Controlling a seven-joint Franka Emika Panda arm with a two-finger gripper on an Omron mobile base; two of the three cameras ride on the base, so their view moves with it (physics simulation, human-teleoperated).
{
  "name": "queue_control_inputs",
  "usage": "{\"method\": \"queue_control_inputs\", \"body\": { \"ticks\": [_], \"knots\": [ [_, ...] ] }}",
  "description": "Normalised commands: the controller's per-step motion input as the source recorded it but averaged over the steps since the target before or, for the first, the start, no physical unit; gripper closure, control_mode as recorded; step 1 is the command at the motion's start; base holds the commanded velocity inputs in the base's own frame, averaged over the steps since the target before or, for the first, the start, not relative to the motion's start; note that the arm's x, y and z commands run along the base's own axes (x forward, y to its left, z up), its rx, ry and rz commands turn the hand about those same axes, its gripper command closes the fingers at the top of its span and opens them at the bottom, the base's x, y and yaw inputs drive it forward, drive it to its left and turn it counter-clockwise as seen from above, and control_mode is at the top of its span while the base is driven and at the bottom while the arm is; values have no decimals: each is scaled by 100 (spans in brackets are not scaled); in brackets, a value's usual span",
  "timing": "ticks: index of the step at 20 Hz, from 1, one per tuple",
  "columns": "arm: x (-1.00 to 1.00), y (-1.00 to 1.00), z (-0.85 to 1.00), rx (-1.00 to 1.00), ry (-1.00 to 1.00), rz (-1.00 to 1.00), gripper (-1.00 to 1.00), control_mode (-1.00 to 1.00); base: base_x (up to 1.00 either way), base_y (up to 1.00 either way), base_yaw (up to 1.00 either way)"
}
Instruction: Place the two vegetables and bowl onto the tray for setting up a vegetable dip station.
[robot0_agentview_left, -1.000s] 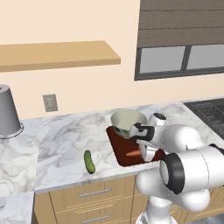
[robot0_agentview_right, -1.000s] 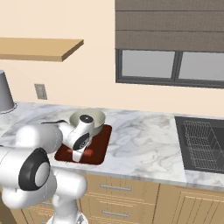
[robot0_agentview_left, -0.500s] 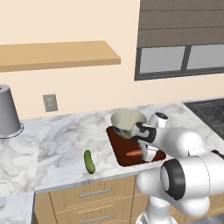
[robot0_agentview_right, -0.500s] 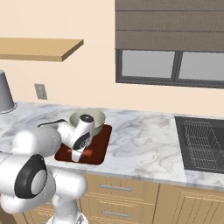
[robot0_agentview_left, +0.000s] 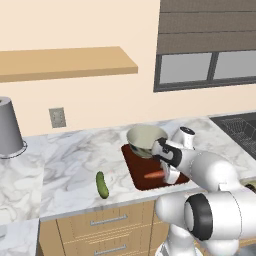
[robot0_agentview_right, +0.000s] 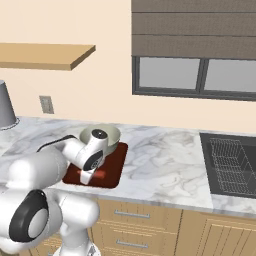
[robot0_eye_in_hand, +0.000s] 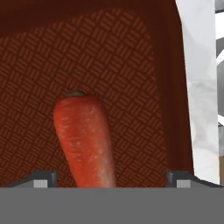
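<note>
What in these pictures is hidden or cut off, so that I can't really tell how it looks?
- Carrot, hand view: its lower end is cut off at the picture's bottom.
- Carrot, right base view: mostly covered by the robot's wrist.
- Tray, left base view: its right part is behind the arm.
- Bowl, right base view: its front is behind the wrist.
- Pincer: open, but just the fingertip ends poke up.
- Cucumber, left base view: too small for detail.

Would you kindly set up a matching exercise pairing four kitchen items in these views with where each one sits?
Things:
1. carrot
2. cucumber
3. bowl
4. grey cylinder

Places:
A. far left of the counter
B. back end of the tray
C. bare counter, left of the tray
D. on the tray, between the open gripper fingers

Pairs: 1-D, 2-C, 3-B, 4-A
</note>
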Motion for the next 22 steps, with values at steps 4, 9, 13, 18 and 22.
{"method": "queue_control_inputs", "body": {
  "ticks": [4,9,13,18,22],
  "knots": [
    [-19,2,13,0,0,-2,-100,-100,0,0,0],
    [-25,6,15,0,0,0,-100,-100,0,0,0],
    [-28,14,15,0,-1,3,-100,-100,0,0,0],
    [-28,17,15,-1,0,11,-100,-100,0,0,0],
    [-18,29,13,-8,0,20,-100,-100,0,0,0]
  ]
}}
